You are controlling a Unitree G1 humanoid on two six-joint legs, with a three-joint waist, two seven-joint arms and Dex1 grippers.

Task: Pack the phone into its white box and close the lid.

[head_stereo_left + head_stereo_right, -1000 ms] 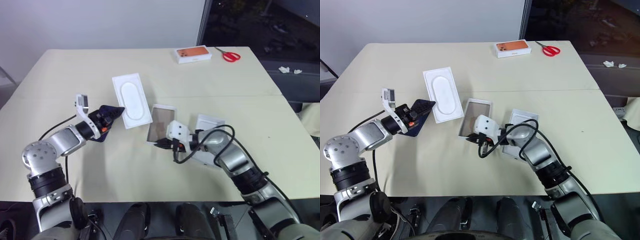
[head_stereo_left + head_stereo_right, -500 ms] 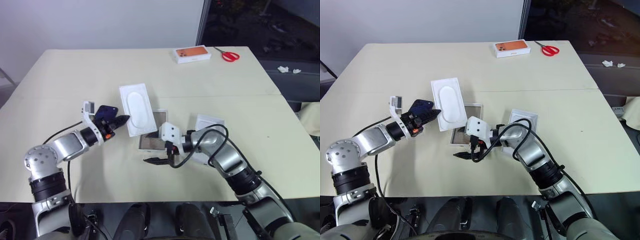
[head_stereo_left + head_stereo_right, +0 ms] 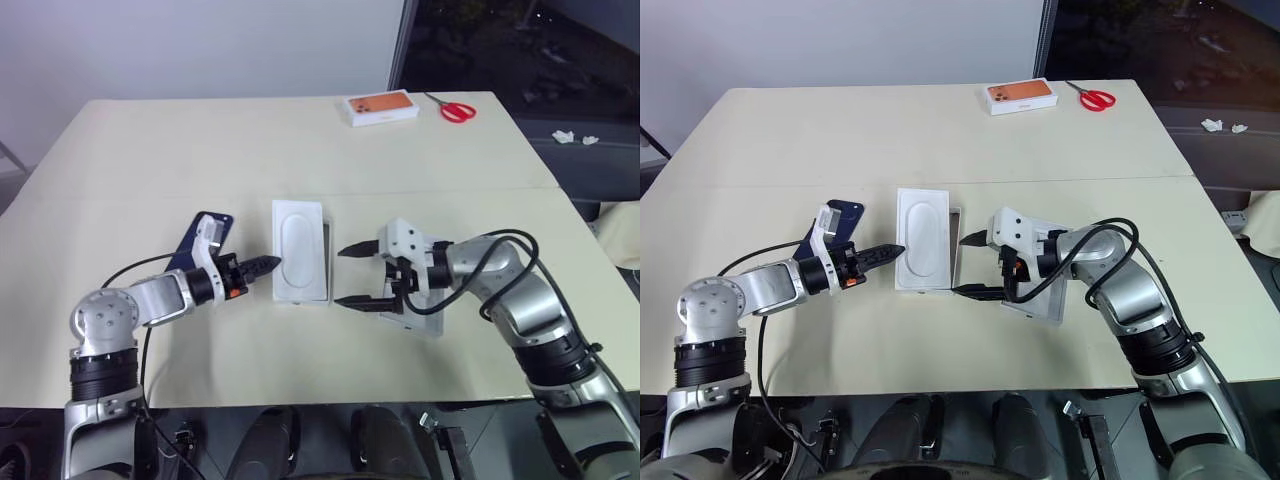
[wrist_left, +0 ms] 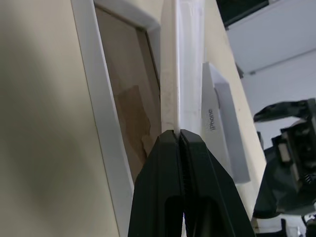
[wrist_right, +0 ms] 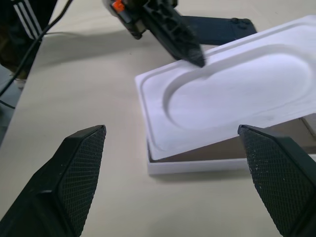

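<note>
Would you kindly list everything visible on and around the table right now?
Insert with oval recess: one, white, held tilted over the white box.
White box: one, white rim, brownish inside, mid-table under the insert.
Phone: one, dark navy, flat beside the left arm.
Lid: one, white, under the right arm.
Box with orange phone picture: one, far edge.
Scissors: one pair, red, beside that box.
Table: one, cream.
Left gripper: shut on the insert's edge.
Right gripper: open, beside the white box.
</note>
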